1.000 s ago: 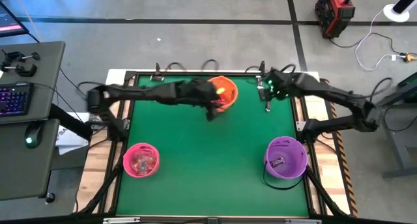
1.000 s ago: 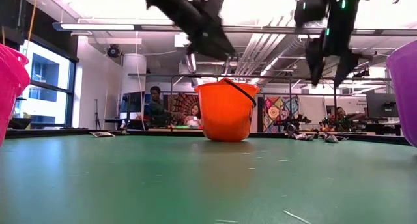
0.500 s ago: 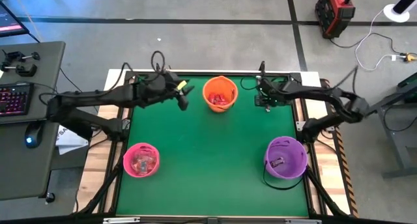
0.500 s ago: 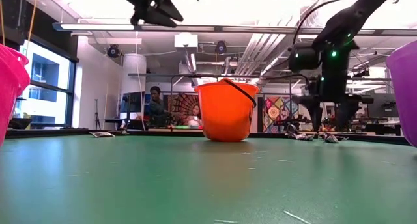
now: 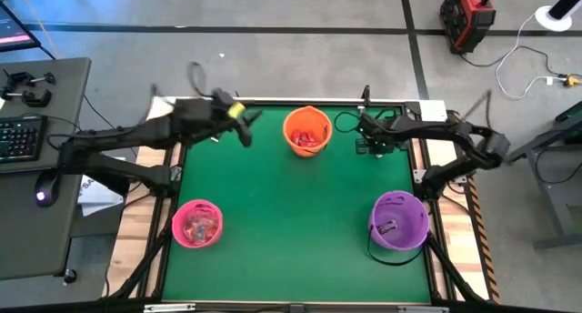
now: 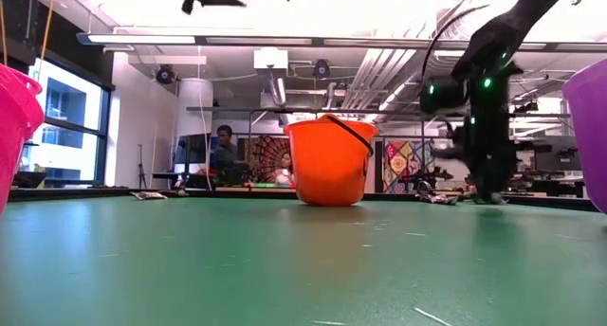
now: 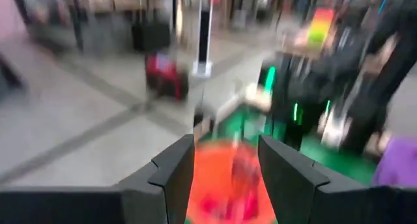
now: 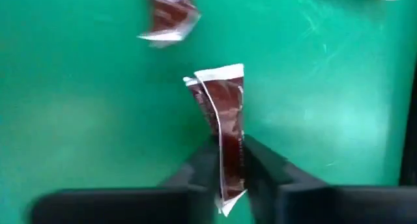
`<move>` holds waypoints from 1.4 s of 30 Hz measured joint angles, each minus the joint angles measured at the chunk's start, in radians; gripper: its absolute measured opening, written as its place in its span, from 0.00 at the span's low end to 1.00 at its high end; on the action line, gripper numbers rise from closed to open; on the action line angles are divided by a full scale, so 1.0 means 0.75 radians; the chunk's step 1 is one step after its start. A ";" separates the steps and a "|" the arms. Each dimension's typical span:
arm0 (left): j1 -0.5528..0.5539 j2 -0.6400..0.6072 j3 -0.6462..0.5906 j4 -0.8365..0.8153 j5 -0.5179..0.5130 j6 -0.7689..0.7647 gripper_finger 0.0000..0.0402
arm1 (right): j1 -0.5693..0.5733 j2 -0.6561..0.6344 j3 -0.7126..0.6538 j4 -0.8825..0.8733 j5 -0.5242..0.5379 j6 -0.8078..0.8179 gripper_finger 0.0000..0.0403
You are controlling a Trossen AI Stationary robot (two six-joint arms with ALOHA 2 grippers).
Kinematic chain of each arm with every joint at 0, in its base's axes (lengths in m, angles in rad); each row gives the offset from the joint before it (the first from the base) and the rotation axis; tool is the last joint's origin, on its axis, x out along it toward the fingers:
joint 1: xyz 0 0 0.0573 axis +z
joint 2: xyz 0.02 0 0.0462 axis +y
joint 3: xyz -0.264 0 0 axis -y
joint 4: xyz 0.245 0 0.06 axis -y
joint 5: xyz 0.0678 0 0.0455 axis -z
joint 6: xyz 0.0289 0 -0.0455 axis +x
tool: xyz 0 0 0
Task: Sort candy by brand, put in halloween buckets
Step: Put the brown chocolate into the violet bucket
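Note:
Three halloween buckets stand on the green table: an orange one (image 5: 307, 131) at the far middle, a pink one (image 5: 197, 224) near left, a purple one (image 5: 398, 219) near right, each with candy inside. My right gripper (image 8: 229, 175) is down at the table's far right (image 5: 373, 143), shut on a dark brown candy (image 8: 221, 113). A second dark candy (image 8: 168, 19) lies flat on the table just beyond. My left gripper (image 7: 225, 165) hovers open and empty, high over the far left (image 5: 241, 122), left of the orange bucket. My right gripper pinches the dark brown candy between its two fingers, at the wrapper's end part nearest the wrist (image 8: 231, 152). The fingers come from above, pointing down at the table (image 6: 490, 195). The wrapper's other end (image 8: 218, 74) sticks out past the fingertips. Whether it is clear of the table, I cannot tell.
A few more wrapped pieces (image 6: 446, 199) lie on the table's far right near my right gripper. Cables loop from my arms. The wide green middle (image 5: 291, 204) between the buckets holds nothing. People sit in the room beyond the table.
My left gripper has swung away from above the orange bucket toward the table's far left, staying high. My right gripper has come down onto the table at the far right and shut on the dark brown candy.

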 joint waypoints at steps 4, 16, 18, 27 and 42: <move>0.029 -0.090 0.015 0.132 -0.056 0.245 0.40 | 0.078 -0.203 0.003 -0.087 -0.003 0.009 0.04; 0.247 -0.108 0.011 0.127 0.006 0.310 0.40 | 0.743 -0.925 0.006 0.159 -0.155 0.407 0.02; 0.278 -0.080 0.011 0.124 0.040 0.309 0.40 | 0.891 -0.941 0.007 0.245 -0.243 0.463 0.02; 0.340 0.023 0.011 0.115 0.138 0.308 0.40 | 1.472 -0.841 0.022 0.251 -0.429 0.936 0.01; 0.381 0.031 0.011 0.116 0.137 0.307 0.40 | 1.625 -0.820 0.288 -0.610 -0.418 1.182 0.00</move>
